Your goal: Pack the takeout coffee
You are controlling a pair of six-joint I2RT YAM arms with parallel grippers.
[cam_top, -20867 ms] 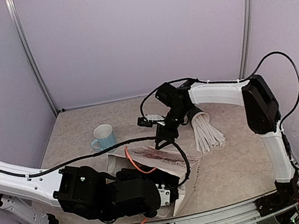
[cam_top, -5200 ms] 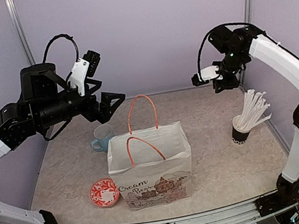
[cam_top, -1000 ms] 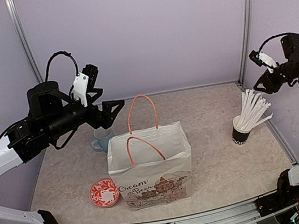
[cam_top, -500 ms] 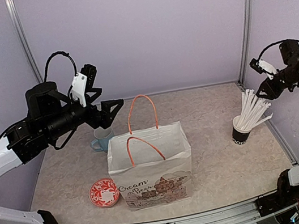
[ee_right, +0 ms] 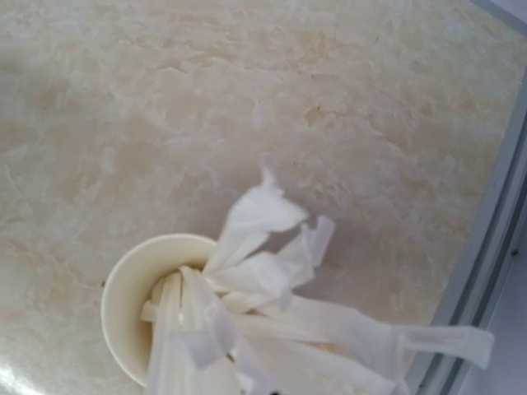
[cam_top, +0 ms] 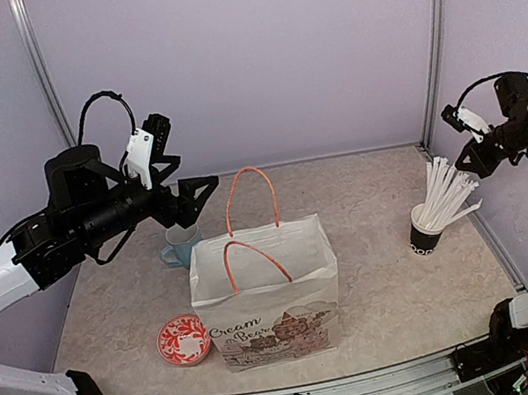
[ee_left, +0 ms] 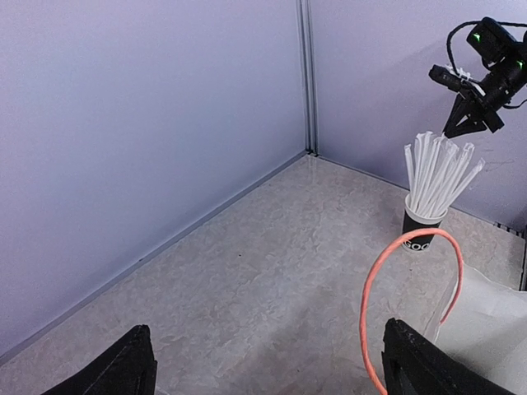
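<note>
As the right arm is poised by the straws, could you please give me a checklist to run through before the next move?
1. White paper bag with orange handles standing upright: ok.
2. Takeout coffee in sight: not ok; no lidded black cup shows in any view, and the bag's inside is hidden.
3. Left gripper open and empty, above the table to the left of the bag: ok.
4. Right gripper directly over the white straws in the black paper cup: ok.
5. Right gripper closed on a straw: cannot tell.
</note>
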